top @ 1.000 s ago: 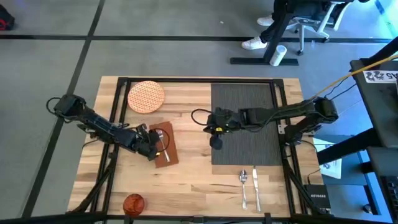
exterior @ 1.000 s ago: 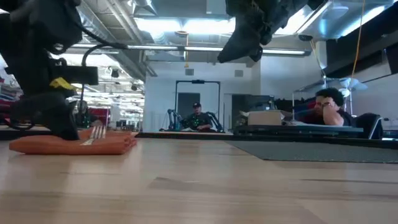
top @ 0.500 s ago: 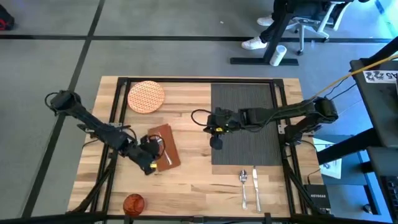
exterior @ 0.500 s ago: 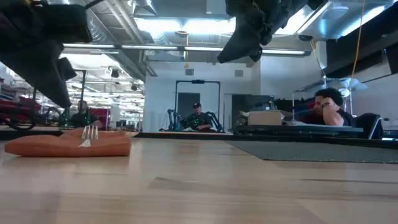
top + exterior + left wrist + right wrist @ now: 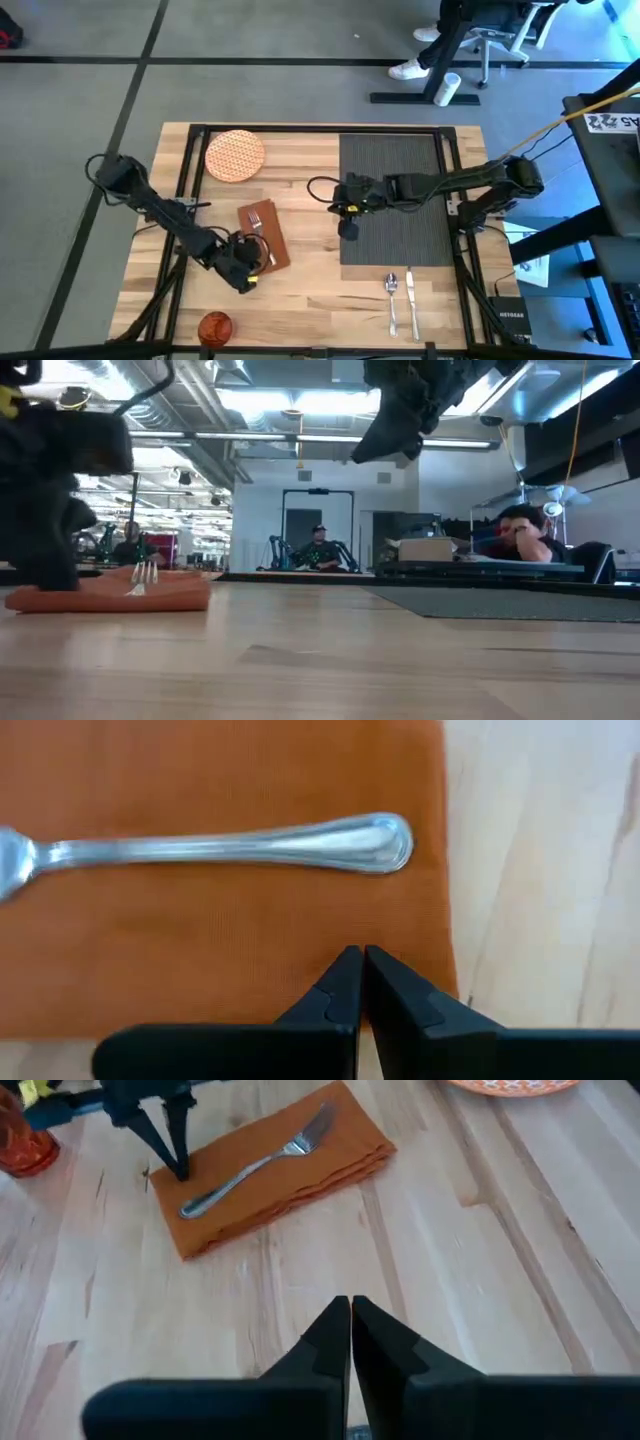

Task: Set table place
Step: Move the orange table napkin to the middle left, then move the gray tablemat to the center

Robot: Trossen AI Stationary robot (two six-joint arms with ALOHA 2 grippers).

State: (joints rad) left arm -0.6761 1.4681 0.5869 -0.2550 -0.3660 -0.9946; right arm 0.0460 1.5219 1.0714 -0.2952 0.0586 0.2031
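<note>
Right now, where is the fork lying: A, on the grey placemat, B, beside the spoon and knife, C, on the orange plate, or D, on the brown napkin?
D: the fork lies lengthwise on the brown napkin, with the left gripper shut at the napkin's edge near its handle.

partly readable white sign at the right edge, characters unclear, no other legible text
</note>
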